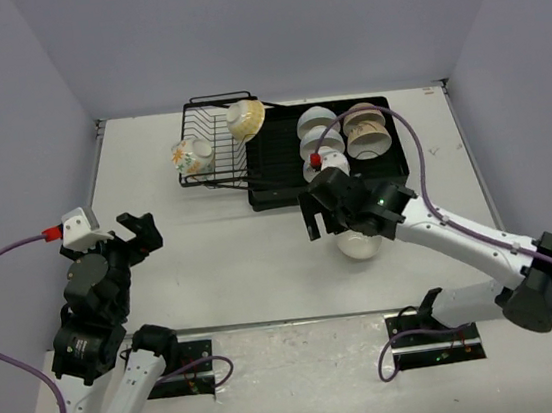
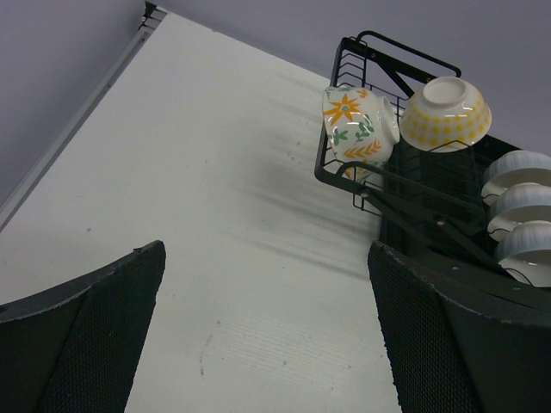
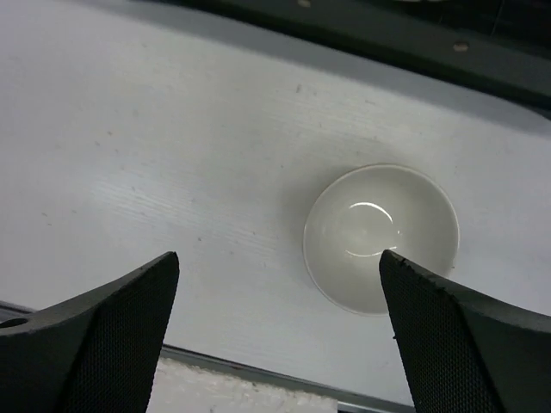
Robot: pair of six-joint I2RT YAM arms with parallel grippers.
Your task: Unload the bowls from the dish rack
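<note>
The black wire dish rack point(image 1: 209, 139) joins a black drain tray point(image 1: 274, 151) at the back. A yellow-patterned bowl point(image 1: 246, 117) and an orange-flowered bowl point(image 1: 189, 157) lean in the rack; both show in the left wrist view, the yellow-patterned bowl point(image 2: 446, 112) right of the flowered one point(image 2: 357, 129). White bowls point(image 1: 320, 143) and cream bowls point(image 1: 367, 131) stand in the tray. One white bowl point(image 3: 381, 237) sits upright on the table in front of the tray. My right gripper point(image 3: 280, 335) is open and empty above it, the bowl by its right finger. My left gripper point(image 2: 267, 335) is open and empty over bare table.
The table's near edge point(image 3: 258, 374) runs low across the right wrist view. Grey walls close the table on three sides. The right arm point(image 1: 461, 239) stretches across the right front of the table. Three white bowls point(image 2: 523, 206) show at the right edge of the left wrist view.
</note>
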